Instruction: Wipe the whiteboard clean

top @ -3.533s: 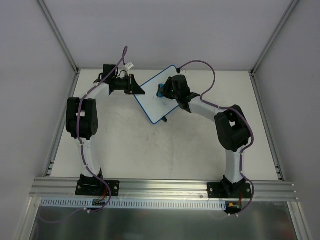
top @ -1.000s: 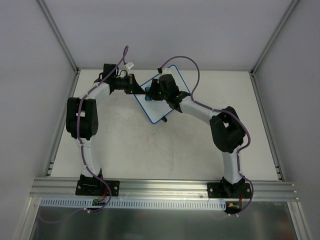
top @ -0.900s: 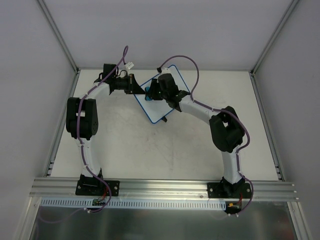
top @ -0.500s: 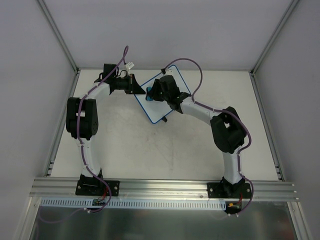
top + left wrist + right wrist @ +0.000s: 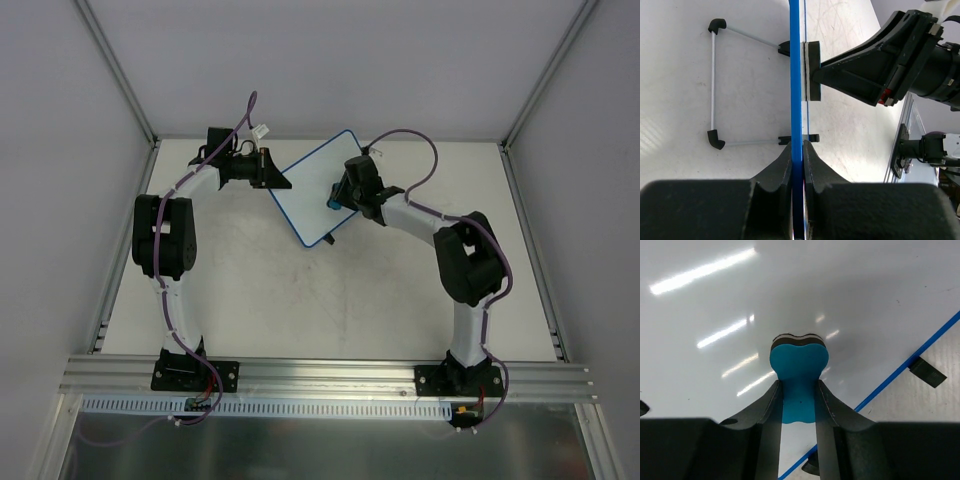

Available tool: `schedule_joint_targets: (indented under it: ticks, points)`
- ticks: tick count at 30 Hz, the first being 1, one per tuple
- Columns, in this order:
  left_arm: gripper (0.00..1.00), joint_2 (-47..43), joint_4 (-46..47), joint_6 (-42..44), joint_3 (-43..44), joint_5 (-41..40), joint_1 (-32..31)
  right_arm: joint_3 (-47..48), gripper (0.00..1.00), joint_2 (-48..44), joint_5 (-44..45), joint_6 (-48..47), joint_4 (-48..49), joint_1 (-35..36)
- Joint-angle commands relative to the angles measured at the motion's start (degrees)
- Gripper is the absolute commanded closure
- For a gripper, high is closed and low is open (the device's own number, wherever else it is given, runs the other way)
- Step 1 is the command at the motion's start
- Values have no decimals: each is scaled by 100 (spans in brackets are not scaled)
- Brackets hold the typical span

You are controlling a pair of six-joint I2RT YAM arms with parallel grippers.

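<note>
Left pincer (image 5: 275, 181) grips whiteboard (image 5: 305, 195); right pincer (image 5: 336, 200) seemingly presses blue eraser (image 5: 331, 203) onto it.

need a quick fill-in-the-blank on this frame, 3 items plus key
1. The left tool is shut on the whiteboard's ____ rim.
2. The right tool presses the eraser against the ____.
3. The left wrist view shows ____ black clips on that rim.
Missing: blue; whiteboard; two.
</note>
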Motion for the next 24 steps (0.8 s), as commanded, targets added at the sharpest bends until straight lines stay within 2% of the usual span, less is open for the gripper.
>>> schedule_joint_targets:
  ticks: [1,6,10,17,19,22,23,24]
  points:
    - [100,-110,-180,747,-40,32,-402,-244,100,231,494,-172,-894,-41]
    - [100,-84,-180,747,-22,-12,-393,-525,100,-480,889,-594,-912,56]
    - [100,-57,-189,739,-13,-12,-402,-859,100,-1183,1609,-1086,-781,240]
    - [99,-66,-189,730,-5,-38,-376,-1729,100,-2396,1716,-1587,-517,302]
    - [96,-57,-180,712,4,-21,-358,-1939,100,-2808,1681,-1876,-578,346]
    - [87,-48,-189,677,22,-12,-341,-2002,100,-3135,1839,-2009,-1296,390]
    - [84,-48,-189,668,30,-20,-323,-1993,100,-3258,1935,-2045,-1786,390]
    - [75,-48,-189,651,48,-12,-332,-2002,100,-3320,1944,-2071,-1991,355]
